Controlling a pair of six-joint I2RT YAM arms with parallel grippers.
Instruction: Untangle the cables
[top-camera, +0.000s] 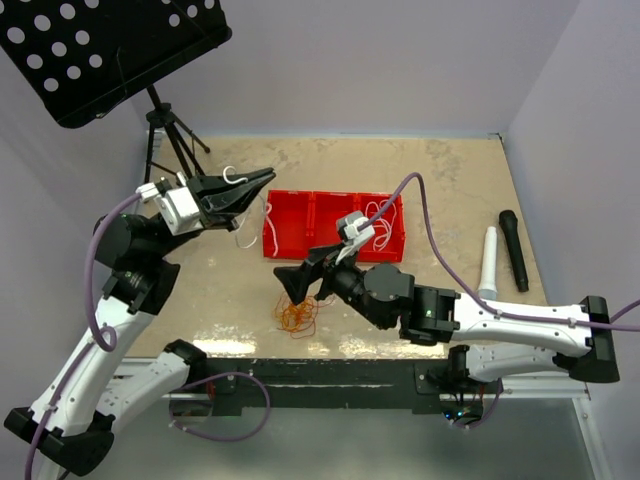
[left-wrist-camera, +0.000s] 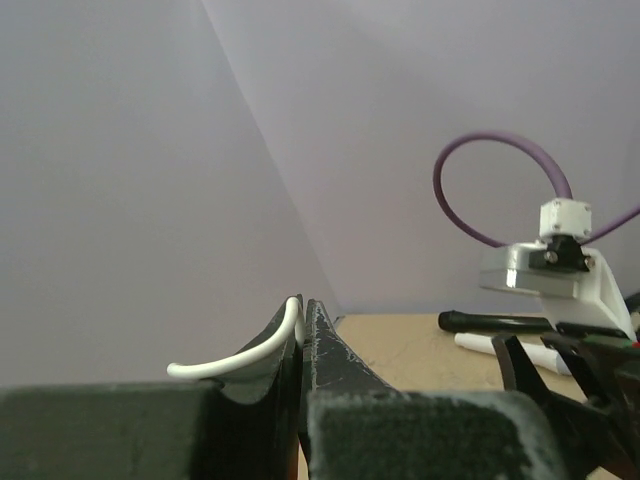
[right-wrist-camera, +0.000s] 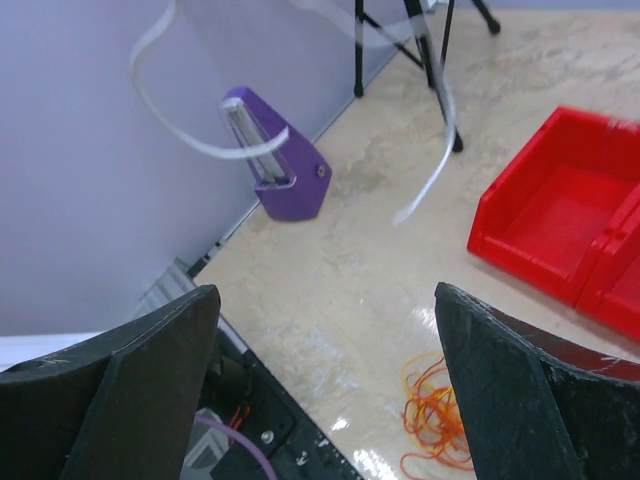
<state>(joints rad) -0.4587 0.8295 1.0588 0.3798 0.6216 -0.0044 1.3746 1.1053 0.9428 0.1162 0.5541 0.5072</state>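
Observation:
My left gripper (top-camera: 262, 181) is raised at the back left, shut on a thin white cable (top-camera: 243, 228) that dangles toward the table. In the left wrist view that white cable (left-wrist-camera: 240, 356) curls out from between the closed fingertips of the gripper (left-wrist-camera: 303, 318). A tangled orange cable (top-camera: 297, 316) lies near the table's front edge. Just above it my right gripper (top-camera: 297, 283) is open with nothing between its fingers. In the right wrist view the right gripper (right-wrist-camera: 325, 295) stands wide, the orange cable (right-wrist-camera: 436, 412) lies under its right finger, and the white cable (right-wrist-camera: 432, 178) hangs blurred beyond.
A red three-compartment tray (top-camera: 300, 228) sits mid-table, with another white cable (top-camera: 381, 222) in its right compartment. A black microphone (top-camera: 515, 250) and a white one (top-camera: 490, 262) lie at the right. A music stand (top-camera: 110, 50) rises at the back left. A purple wedge-shaped object (right-wrist-camera: 278, 160) stands by the left wall.

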